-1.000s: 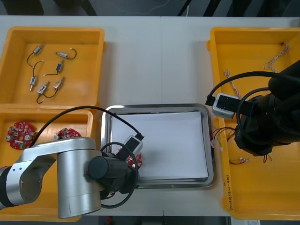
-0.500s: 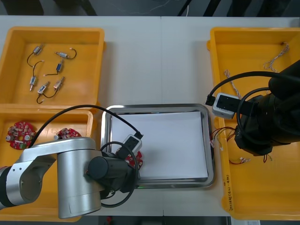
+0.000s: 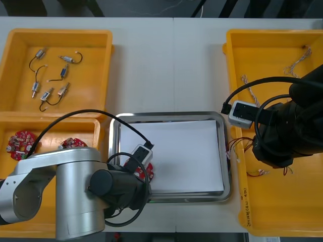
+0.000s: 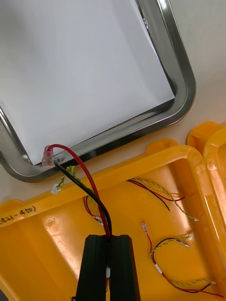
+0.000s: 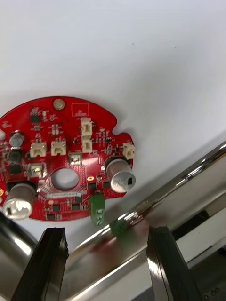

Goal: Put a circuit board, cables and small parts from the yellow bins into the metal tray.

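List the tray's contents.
A white lining and one red board in the tray's near left corner, under the open left hand; the left arm covers most of it from the front. The right hand holds a cable over a bin.

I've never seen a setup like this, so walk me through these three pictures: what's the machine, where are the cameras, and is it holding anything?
It is a two-armed robot. The front view looks down on a table with yellow bins at each side, a metal tray between. The upright pictures come from wrist cameras. The left gripper is open at the tray's rim, a red circuit board lying in the tray. The right gripper, over a right bin, is shut on a red and black cable. A left bin holds small metal parts.
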Controlling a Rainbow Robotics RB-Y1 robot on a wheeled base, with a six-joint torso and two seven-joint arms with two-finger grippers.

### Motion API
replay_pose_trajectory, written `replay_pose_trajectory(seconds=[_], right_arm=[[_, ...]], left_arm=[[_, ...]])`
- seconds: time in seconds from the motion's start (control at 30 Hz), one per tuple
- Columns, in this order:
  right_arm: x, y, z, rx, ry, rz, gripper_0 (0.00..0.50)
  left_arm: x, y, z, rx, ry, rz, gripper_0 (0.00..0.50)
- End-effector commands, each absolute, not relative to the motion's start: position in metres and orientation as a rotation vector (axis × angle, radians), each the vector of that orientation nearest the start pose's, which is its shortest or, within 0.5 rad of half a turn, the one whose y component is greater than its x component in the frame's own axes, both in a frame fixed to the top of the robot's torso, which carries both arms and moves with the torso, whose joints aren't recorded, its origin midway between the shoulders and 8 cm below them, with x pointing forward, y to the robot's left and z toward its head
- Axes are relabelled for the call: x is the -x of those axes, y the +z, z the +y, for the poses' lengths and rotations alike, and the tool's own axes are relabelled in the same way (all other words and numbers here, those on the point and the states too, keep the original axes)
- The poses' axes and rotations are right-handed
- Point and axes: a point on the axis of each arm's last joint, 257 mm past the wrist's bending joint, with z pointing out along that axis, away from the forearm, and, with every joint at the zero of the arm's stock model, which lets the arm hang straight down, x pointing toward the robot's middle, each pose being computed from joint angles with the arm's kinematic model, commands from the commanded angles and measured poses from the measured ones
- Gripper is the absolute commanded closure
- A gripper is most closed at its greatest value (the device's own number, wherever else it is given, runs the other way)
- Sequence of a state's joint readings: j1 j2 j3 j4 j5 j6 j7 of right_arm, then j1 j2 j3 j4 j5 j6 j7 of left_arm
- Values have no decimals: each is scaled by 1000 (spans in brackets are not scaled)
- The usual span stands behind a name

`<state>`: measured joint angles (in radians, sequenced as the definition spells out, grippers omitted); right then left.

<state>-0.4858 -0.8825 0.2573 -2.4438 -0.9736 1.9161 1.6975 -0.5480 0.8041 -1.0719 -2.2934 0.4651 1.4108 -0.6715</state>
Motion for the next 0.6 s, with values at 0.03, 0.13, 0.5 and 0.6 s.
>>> replay_pose_trajectory(seconds=[0.03, 0.13, 0.5, 0.6], right_arm=[[-346, -147, -195, 1541, -253, 2254, 500], [-345, -150, -183, 1593, -252, 2221, 500], [-342, -163, -133, 1763, -283, 2070, 500], [-343, -169, -117, 1789, -265, 2055, 500]], left_arm=[[-330, -265, 89, -587, -135, 2566, 0], [-331, -256, 95, -562, -127, 2582, 0], [-346, -207, 135, -401, -110, 2629, 0], [-351, -194, 150, -347, -93, 2642, 0]])
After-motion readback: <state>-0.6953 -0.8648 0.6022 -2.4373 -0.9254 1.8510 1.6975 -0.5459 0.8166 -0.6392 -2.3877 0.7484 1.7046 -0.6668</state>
